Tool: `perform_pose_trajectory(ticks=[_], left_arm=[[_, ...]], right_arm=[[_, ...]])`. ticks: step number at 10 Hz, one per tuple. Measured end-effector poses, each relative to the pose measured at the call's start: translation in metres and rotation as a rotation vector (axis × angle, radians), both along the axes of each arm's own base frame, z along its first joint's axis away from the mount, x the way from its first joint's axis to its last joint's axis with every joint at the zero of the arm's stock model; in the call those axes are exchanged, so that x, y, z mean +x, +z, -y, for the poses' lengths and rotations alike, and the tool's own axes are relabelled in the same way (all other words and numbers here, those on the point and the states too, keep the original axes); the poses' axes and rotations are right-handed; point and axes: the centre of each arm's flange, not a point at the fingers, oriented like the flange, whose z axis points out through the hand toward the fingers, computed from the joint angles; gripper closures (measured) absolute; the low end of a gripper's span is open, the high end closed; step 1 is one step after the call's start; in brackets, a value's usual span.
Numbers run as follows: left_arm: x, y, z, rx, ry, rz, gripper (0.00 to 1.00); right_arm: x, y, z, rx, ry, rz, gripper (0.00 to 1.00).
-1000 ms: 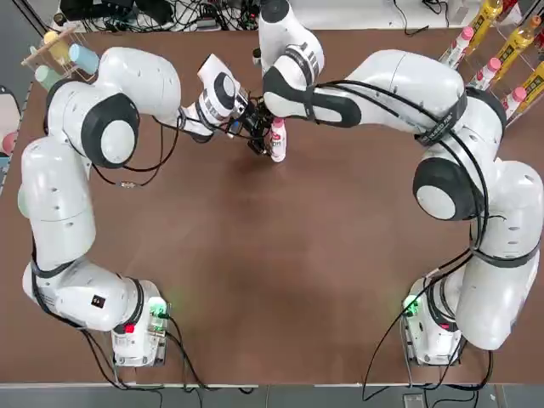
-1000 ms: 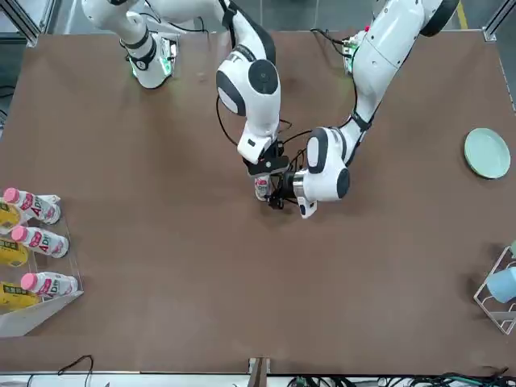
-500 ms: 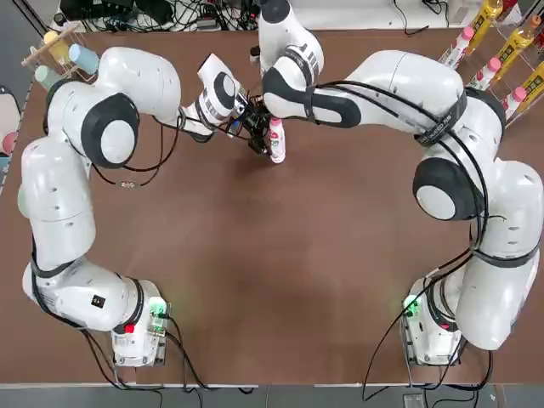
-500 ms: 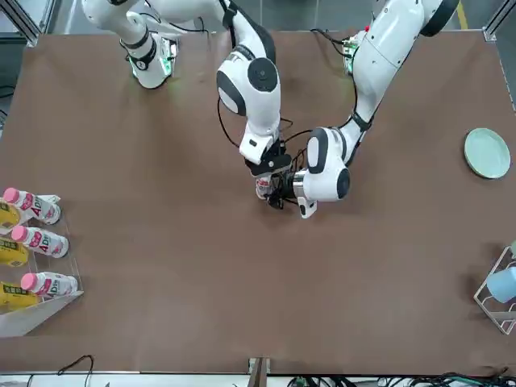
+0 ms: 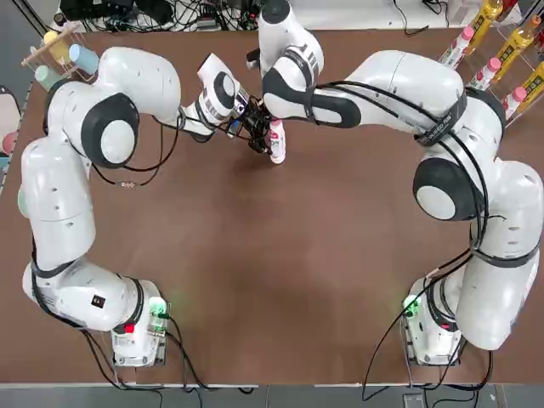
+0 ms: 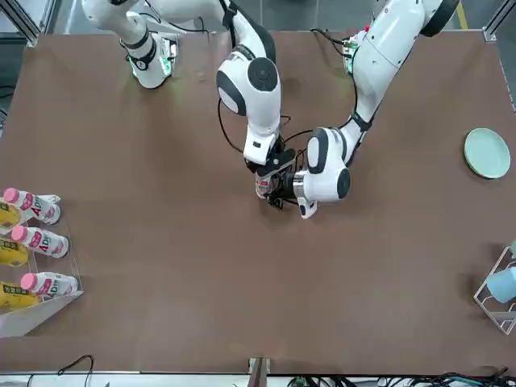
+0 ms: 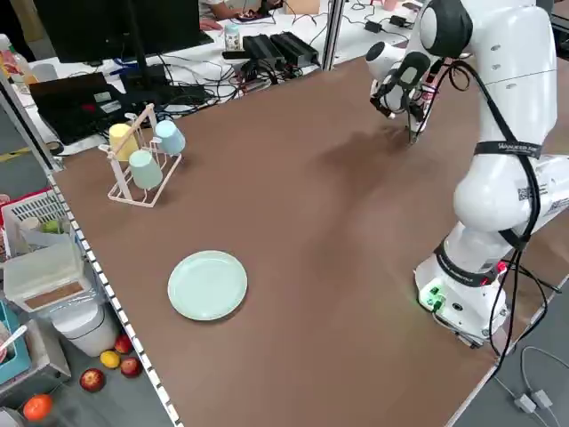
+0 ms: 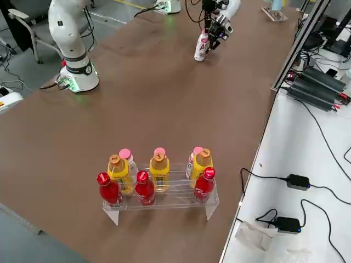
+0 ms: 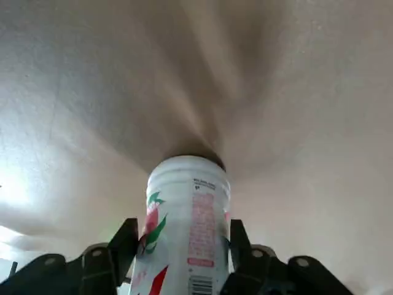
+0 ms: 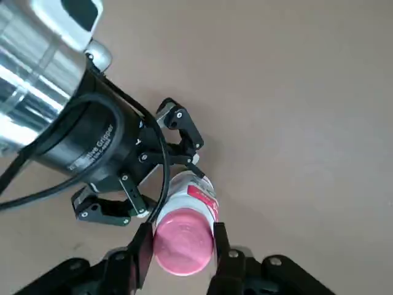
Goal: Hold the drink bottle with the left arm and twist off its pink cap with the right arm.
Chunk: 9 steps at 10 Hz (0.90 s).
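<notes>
The drink bottle (image 5: 277, 146) stands upright on the brown table, in the far middle part. It is white with a red-and-green label (image 9: 187, 215). My left gripper (image 5: 258, 136) reaches in from the side at the bottle's body, and its fingers (image 9: 124, 241) press on both sides, shut on it. From above, my right gripper (image 10: 182, 244) is shut on the pink cap (image 10: 182, 241), with one pad on each side. In the front view the bottle (image 6: 261, 187) shows just below the right gripper (image 6: 264, 164).
A clear rack of yellow, red and pink-capped bottles (image 8: 159, 183) stands near the table's far right corner (image 5: 501, 51). A pale green plate (image 7: 207, 285) and a wire rack of cups (image 7: 142, 160) sit on the left side of the table.
My left gripper has stayed shut on the bottle's body, while the right gripper has turned. The right gripper has stayed shut on the cap, and the bottle has barely moved.
</notes>
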Motion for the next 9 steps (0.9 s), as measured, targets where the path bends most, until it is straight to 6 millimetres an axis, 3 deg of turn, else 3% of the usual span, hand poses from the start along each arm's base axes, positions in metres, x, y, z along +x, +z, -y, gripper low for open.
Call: perform_pose_trajectory(ticks=[2, 9], left_arm=[[-0.0002, 0.0003, 0.0002, -0.002, -0.003, -0.003, 0.4], [-0.0005, 0.0003, 0.0007, -0.002, -0.004, -0.004, 0.4]], right_arm=[[0.0005, -0.0016, 0.0014, -0.01, 0.054, 0.0, 0.55], [0.0, -0.0019, 0.0014, -0.019, 0.153, 0.0, 0.55]])
